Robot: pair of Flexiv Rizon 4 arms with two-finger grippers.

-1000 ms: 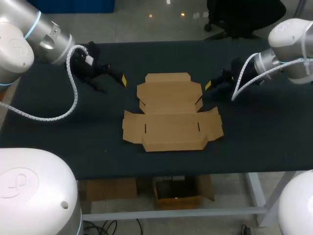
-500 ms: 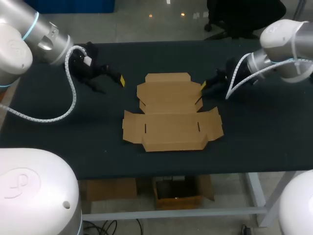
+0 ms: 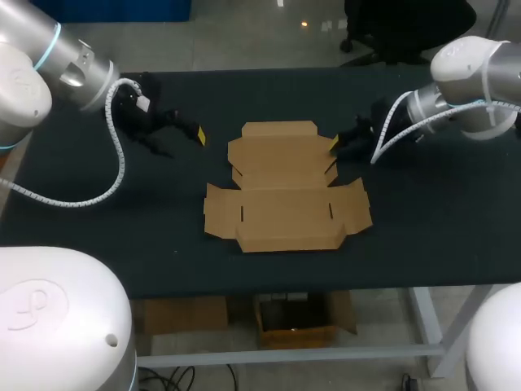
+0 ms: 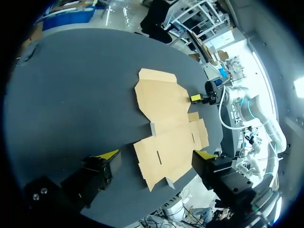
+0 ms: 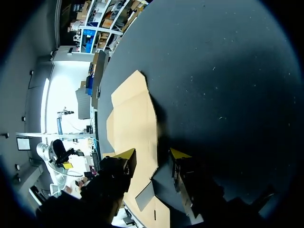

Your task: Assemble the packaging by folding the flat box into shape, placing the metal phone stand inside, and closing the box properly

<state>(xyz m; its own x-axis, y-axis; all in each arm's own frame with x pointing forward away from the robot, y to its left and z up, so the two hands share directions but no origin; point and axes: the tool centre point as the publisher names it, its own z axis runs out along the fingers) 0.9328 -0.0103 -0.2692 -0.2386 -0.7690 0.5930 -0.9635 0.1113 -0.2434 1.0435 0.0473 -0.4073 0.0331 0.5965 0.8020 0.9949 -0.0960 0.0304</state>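
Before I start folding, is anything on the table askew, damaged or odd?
Nothing looks damaged or askew. The flat box lies unfolded and square, no tears showing. The left gripper is open beside it, the right gripper open at its far right edge. One oddity: no metal phone stand shows in any view.

Plain tan cardboard box, black table, left hand black with yellow tips, right hand the same

White arms, seemingly white coiled cables
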